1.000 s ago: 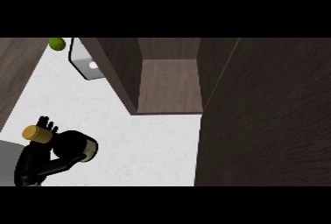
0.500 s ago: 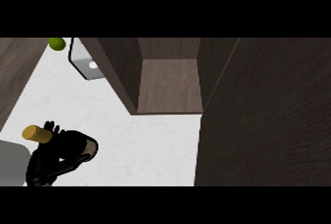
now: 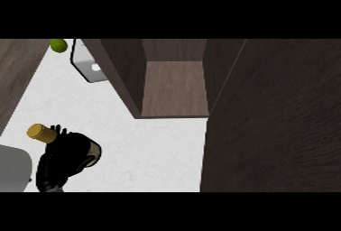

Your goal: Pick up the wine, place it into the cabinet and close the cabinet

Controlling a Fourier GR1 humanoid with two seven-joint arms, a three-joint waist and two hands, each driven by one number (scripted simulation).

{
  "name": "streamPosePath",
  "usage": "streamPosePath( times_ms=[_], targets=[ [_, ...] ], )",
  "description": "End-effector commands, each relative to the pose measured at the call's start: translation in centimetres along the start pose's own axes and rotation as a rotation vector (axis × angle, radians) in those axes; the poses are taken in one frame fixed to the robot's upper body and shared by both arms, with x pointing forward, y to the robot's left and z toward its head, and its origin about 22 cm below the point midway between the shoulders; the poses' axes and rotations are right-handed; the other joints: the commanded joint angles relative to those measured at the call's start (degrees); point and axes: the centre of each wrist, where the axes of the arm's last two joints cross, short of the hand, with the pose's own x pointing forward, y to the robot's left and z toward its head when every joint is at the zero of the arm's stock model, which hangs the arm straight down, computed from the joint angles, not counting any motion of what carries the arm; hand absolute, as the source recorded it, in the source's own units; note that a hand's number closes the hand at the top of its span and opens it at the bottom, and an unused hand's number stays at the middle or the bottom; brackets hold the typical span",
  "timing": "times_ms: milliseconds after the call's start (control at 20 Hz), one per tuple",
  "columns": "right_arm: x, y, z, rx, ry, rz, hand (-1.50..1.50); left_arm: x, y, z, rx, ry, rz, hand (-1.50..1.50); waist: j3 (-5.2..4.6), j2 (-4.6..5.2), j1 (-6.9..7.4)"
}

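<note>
At lower left, left hand (image 3: 66, 155) curled round wine (image 3: 44, 133), cork end pointing upper-left.

I find no legible text, label, brand, number or sign anywhere in the head view. The wine bottle (image 3: 41, 133) shows me its plain gold cap and a pale patch of label beside the hand, but I cannot read any text on it. The cabinet (image 3: 174, 88) panels and the counter (image 3: 146, 149) bear no markings.

White counter (image 3: 153, 144) lies bare before the open cabinet (image 3: 174, 88); its door (image 3: 273, 122) blocks the right.
</note>
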Motion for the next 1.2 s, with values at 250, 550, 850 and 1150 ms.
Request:
streamPosePath(
  times_ms=[250, 550, 850, 1150],
  targets=[
    [4.7, 0.6, 3.5, 0.05, -0.098, -0.051, -1.5, -0.6, -1.9, -2.1, -0.018, 0.002, 0.043, -1.5, -0.04, 0.11, -0.08],
    [4.9, 0.2, 3.9, 0.059, -0.077, -0.009, -1.5, -1.2, -3.6, -2.3, -0.043, -0.013, 0.06, 1.5, 0.0, 0.06, -0.19],
    [4.4, 0.1, 3.5, 0.028, -0.095, -0.028, -1.5, 0.6, -3.7, -3.4, -0.043, -0.083, -0.036, 1.5, 0.05, -0.04, 0.09],
    [4.5, 0.3, 3.6, 0.023, -0.084, -0.032, -1.5, -2.1, -3.9, 0.6, -0.177, -0.125, 0.015, 1.5, 0.04, -0.25, 0.23]
  ],
)
